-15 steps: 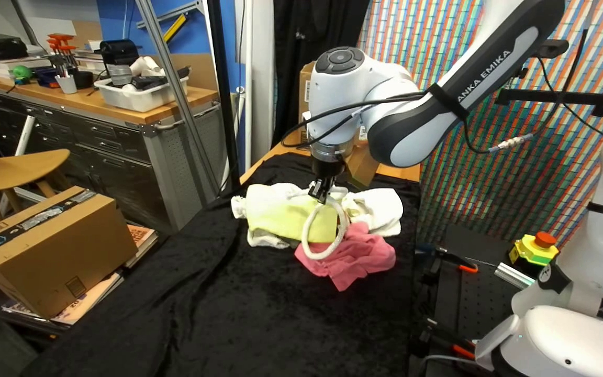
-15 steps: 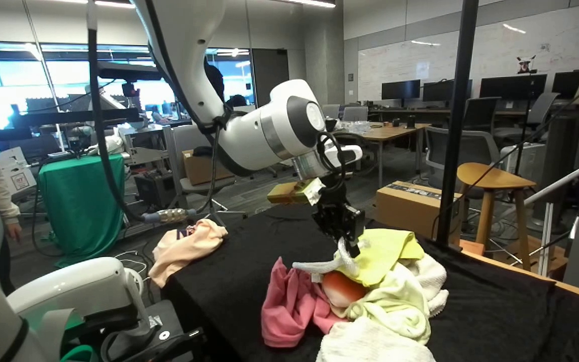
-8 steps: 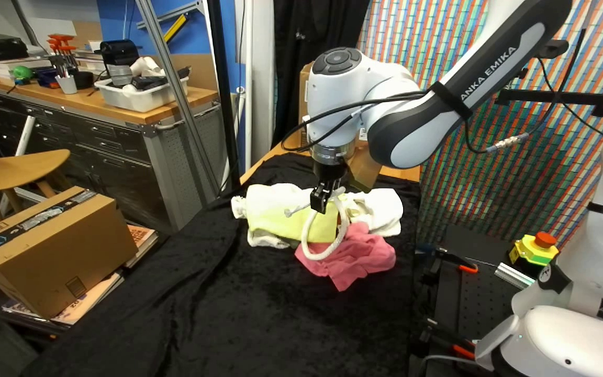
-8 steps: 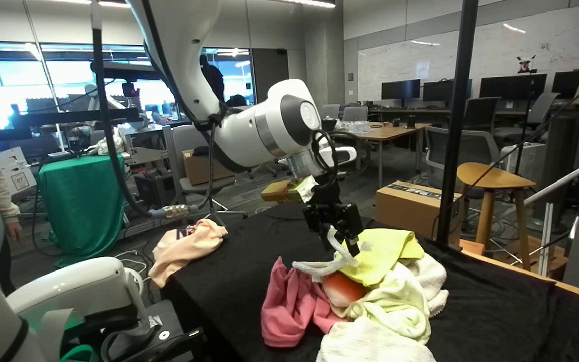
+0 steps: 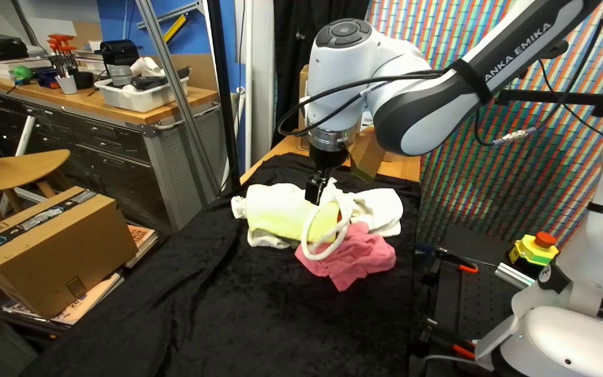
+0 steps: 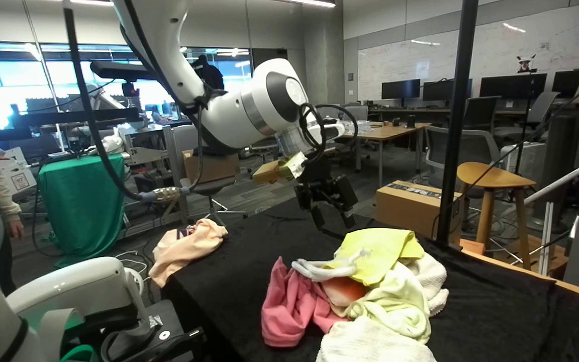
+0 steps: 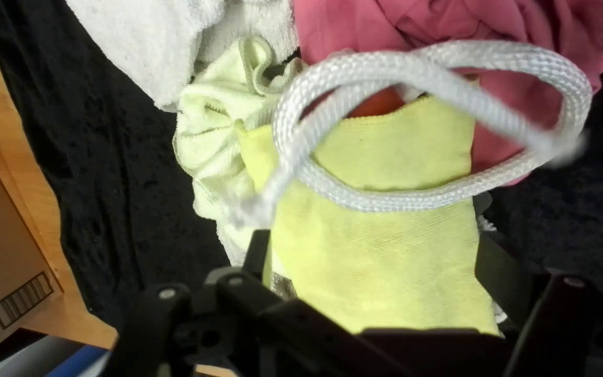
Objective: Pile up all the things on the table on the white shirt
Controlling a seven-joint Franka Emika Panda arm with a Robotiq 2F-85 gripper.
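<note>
"Where's the rope?"

"Looped over the yellow-green cloth and pink cloth."

"And the gripper?"

"Spread, holding nothing, above the yellow-green cloth. In the wrist view you have the rope beyond your fingertips, toward the pink cloth, its long axis roughly matching their spread; a straight lift should clear it."

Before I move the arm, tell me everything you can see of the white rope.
The white rope is thick and looks braided. It lies in a loose, irregular loop that crosses itself; both ends show in the wrist view, blurred. It rests across the bright yellow cloth and the pink cloth, and passes over the red-orange object; whether it touches that object cannot be told. Nothing grips it: the open gripper is above, apart from it.
</note>
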